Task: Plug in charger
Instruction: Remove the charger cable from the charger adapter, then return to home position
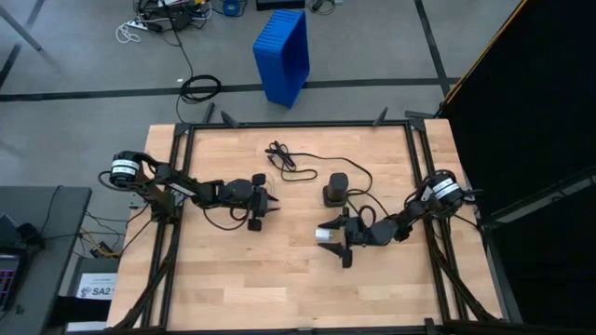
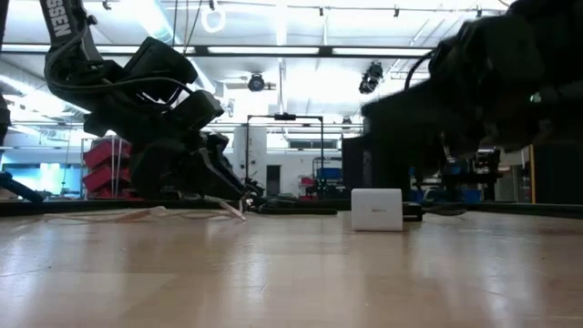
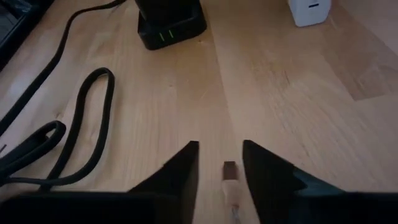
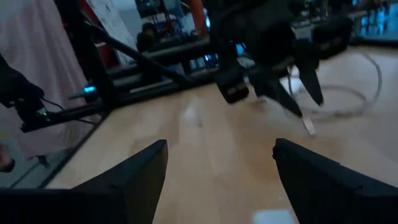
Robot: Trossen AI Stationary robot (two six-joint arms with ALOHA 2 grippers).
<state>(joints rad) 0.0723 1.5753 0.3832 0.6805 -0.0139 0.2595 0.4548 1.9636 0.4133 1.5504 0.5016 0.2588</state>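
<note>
Left end effector [image 1: 264, 210] sits low over the wooden table [image 1: 233, 279], left of centre, fingers parted over a small cable plug [image 3: 229, 170]. In the left wrist view the brown connector tip pokes out between the two dark fingers [image 3: 180, 171], pointing across the table towards the power strip [image 3: 170, 22] with its green lights. The white cable [image 4: 348, 93] trails off behind it in the right wrist view.

The white charger block [image 1: 325, 234] lies on the table a bit right of centre, just in front of the right end effector [image 1: 337, 244]. That one is partly open and holding nothing, with the charger just about between its fingertips in the high view. In the low view the charger stands upright on the wood.

The black power strip [image 1: 335, 189] stands just behind the charger, its black cord [image 1: 284, 160] looping towards the back of the table. A blue crate [image 1: 283, 56] is on the floor beyond.
</note>
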